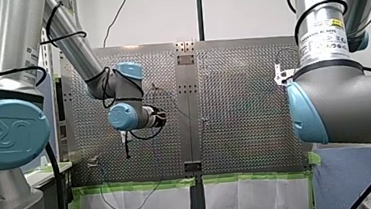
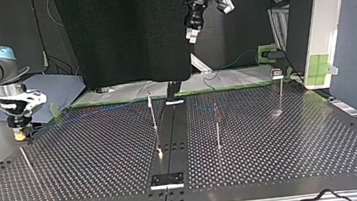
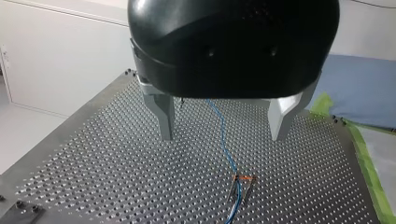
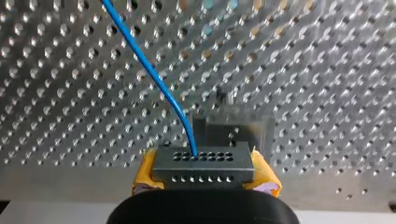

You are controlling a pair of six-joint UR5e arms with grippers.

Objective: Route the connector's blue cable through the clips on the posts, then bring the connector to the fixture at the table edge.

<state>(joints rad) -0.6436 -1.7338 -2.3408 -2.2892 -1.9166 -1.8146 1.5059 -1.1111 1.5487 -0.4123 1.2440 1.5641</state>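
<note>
The connector (image 4: 204, 166) was a small dark grey block, wider than tall, with two rows of little round holes across the face turned to the right wrist camera. The blue cable (image 4: 149, 74) left it from one hole in the upper row, a little to one side of the middle, and ran away in a smooth curve over the table (image 4: 327, 70), a metal plate full of holes. The cable was thin, bright blue and single, with no kinks in the stretch that showed.

My right gripper (image 4: 204, 176) had the connector clamped by its two ends between its yellow pads (image 4: 145, 173). Just beyond the connector stood the fixture (image 4: 236, 130), a low grey metal block on the table; I could not tell whether the two touched. In the top view this gripper (image 2: 20, 132) hung low over the table's left edge.

My left gripper (image 3: 224, 125) was black, and its metal fingers (image 3: 164, 114) were spread wide apart with nothing between them. It hung well above the table, high near the top view's upper edge (image 2: 191, 33). Below it, in the left wrist view, the cable passed under the gap between the fingers and reached a clip (image 3: 243, 178) with an orange part on top of a thin post, then went on past it. In the top view several thin posts (image 2: 152, 112) stood upright on the table, well apart from each other
</note>
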